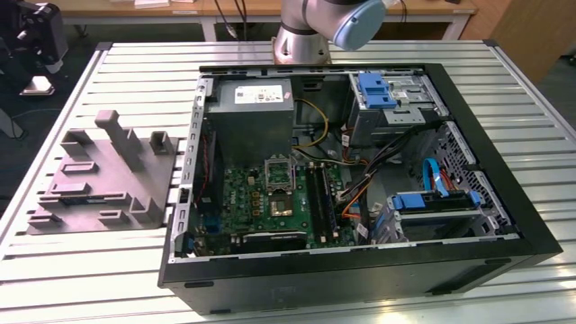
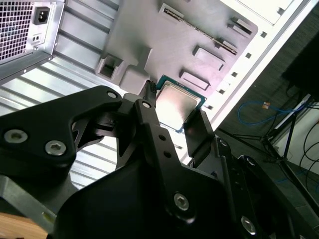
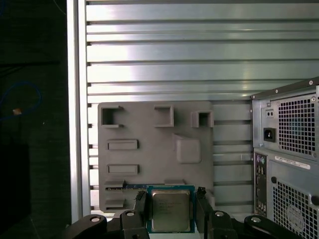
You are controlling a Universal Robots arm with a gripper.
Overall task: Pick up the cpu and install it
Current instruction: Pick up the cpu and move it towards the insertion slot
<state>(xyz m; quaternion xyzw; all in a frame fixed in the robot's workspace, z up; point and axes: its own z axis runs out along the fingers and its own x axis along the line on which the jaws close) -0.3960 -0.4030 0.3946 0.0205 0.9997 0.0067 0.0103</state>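
First wrist view looks past the hand (image 3: pixel 171 199) at the cpu (image 3: pixel 171 211), a square chip with a pale silvery top and a green rim. It is pinched between the two black fingers (image 3: pixel 141 204), one pressed against each of two opposite edges. Behind it the grey tray (image 3: pixel 149 129), with its blocks and recesses, lies flat on the slatted metal surface (image 3: pixel 174 50). The cpu shows large against one edge of the tray. The perforated rear of the computer case (image 3: pixel 289 149) stands beside the tray.

In the second wrist view the grip shows from another angle: the hand (image 2: pixel 174 112) has the cpu (image 2: pixel 175 102) between its fingers (image 2: pixel 198 130), with the tray (image 2: pixel 164 40) beyond.

In the exterior view the tray (image 1: pixel 99 182) sits at the exterior view's left on the surface (image 1: pixel 162 54), just beside the open computer case (image 1: pixel 360 277). Inside, the green motherboard (image 1: pixel 261 202) lies at lower middle, its metal-framed socket (image 1: pixel 279 174) just below the grey power supply (image 1: pixel 252 115). The arm (image 1: pixel 306 27) rises at the upper middle of the frame.
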